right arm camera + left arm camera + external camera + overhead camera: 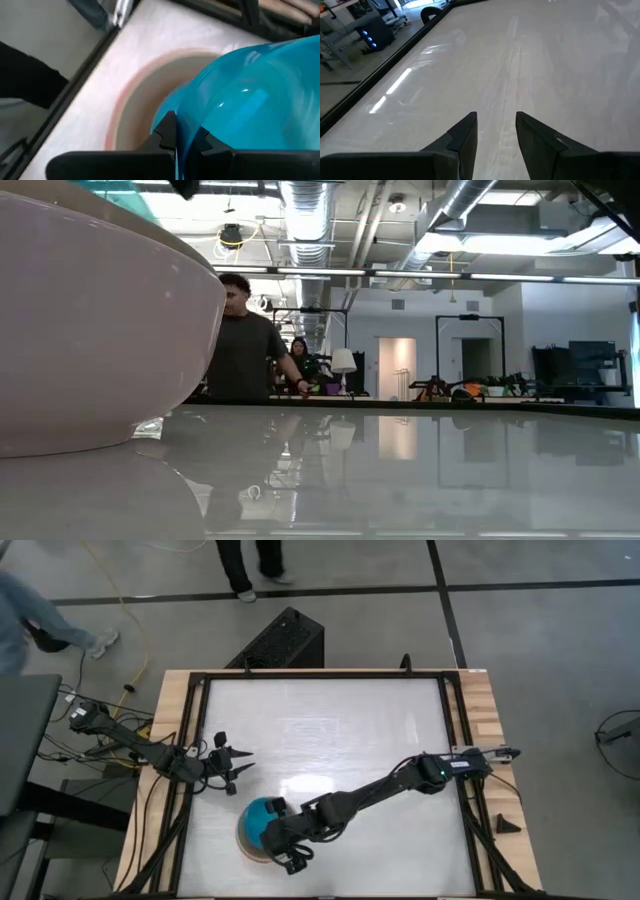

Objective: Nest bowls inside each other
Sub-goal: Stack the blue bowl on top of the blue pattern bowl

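A bright teal bowl (250, 95) hangs tilted over a stack at the table's near left, with my right gripper (186, 137) shut on it. In the stack a grey-beige bowl (150, 90) sits inside a salmon-pink bowl (112, 115). From above, the teal bowl (262, 818) covers most of the stack, and my right gripper (274, 830) reaches it from the right. The low view shows the stack's big outer bowl (90, 330) standing on the table by its base. My left gripper (495, 130) stands open over bare table at the left side (235, 765). My right gripper pinches the teal bowl's rim (186, 117) between its two fingers, one finger on each side of the wall. The fingers slant down from the table's right side. The bowl is tilted above the grey-beige bowl; whether it touches that bowl I cannot tell.
The white table top (350, 740) lies bare across its middle, far side and right. A black frame (195, 740) borders it. A small black wedge (505, 825) sits on the wooden right edge. People stand beyond the table (245, 340), and a black box (285, 640) stands behind the far edge.
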`<move>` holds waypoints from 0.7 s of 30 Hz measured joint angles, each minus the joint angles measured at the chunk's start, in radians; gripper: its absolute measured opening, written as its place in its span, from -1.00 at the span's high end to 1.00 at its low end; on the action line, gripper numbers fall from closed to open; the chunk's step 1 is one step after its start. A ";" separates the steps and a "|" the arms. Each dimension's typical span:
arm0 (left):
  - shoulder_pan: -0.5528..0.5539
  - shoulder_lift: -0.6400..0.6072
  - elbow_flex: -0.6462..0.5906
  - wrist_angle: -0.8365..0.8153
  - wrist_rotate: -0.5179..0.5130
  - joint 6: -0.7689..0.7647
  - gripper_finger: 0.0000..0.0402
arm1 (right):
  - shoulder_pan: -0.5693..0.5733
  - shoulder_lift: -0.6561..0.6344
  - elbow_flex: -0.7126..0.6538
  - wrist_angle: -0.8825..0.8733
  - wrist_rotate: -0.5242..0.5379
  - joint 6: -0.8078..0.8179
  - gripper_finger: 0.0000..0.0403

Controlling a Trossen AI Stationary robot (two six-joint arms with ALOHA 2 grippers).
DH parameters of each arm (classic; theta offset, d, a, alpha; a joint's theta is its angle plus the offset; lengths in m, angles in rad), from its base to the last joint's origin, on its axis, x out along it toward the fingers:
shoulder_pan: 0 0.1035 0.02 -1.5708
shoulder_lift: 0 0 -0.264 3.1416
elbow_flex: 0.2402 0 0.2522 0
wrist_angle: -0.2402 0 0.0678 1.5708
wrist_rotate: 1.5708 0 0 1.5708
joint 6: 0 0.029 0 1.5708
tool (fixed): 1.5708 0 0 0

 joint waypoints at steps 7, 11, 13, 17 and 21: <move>0.000 0.000 0.000 -0.003 0.000 0.000 0.37 | -0.002 -0.001 0.001 -0.051 0.002 0.000 0.87; 0.000 0.000 0.000 -0.001 0.001 0.000 0.38 | -0.001 -0.001 0.001 -0.086 0.003 0.010 0.86; 0.000 0.000 0.000 -0.002 0.001 0.000 0.37 | -0.001 -0.001 0.001 -0.092 0.005 0.010 0.86; 0.000 0.000 0.000 -0.001 0.001 0.000 0.37 | -0.001 -0.001 0.001 -0.101 0.005 0.005 0.82; 0.000 0.000 0.000 0.000 0.001 0.000 0.37 | -0.001 -0.001 0.001 -0.104 0.006 0.005 0.71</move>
